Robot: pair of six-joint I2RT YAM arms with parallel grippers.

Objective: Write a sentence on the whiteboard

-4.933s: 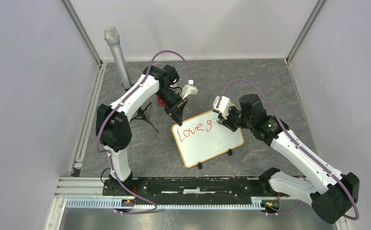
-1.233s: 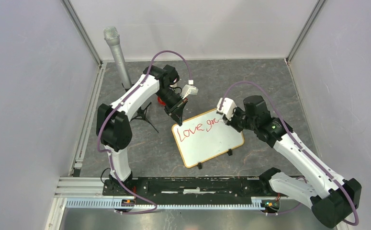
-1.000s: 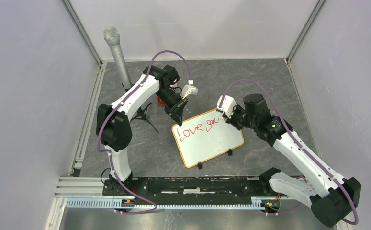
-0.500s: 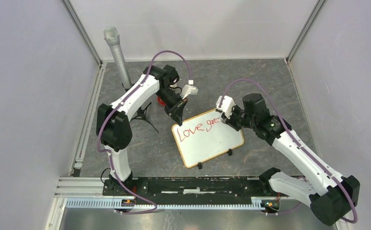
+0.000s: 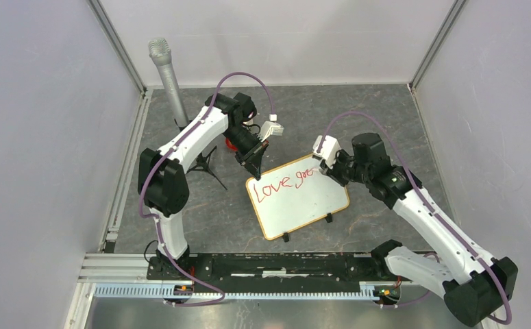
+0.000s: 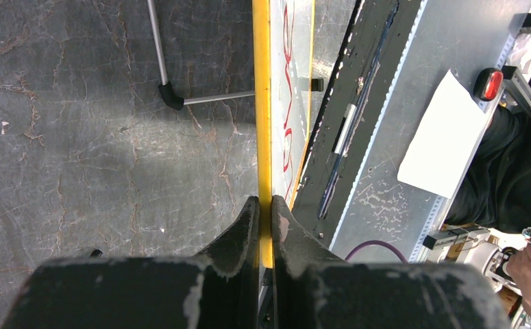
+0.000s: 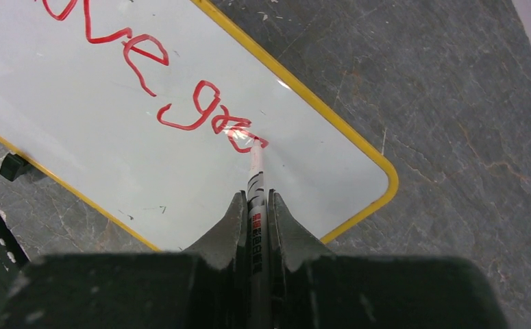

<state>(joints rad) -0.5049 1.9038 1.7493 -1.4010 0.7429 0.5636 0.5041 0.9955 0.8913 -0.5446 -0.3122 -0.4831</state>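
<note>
Right, picked out the whiteboard (image 5: 307, 205) in the middle of the grey stone-look table (image 5: 372, 110), set askew between the two arms, with a light frame all round and two black clip feet (image 5: 329, 218) on its near edge. Couldn't tell from above whether flat or propped a little.

Found the left gripper (image 6: 264, 204) at the board's far left corner, fingers closed together on the yellow frame edge, pinching it from both sides. Looked straight down that edge in the left wrist view, with the red strokes only a sliver on the white face.

Over to the right: caught the right gripper (image 7: 256, 199) clamped tight around a marker (image 7: 255, 175), barrel poking forward between the fingers, tip touching the board surface near the far right corner.

Read the sentence (image 5: 283, 182) in red cursive along the board's upper part: "Love", then a "g" and a couple of rounder letters, with the marker tip right at the end of the last stroke. Saw bare white below the writing.

Noted a grey microphone (image 5: 166, 72) on a black tripod (image 6: 155, 41) at the far left, just beside the left arm, and a metal rod of the board's stand near the board's edge in the left wrist view. Spotted purple cables (image 5: 238, 74) looping over both wrists.
</note>
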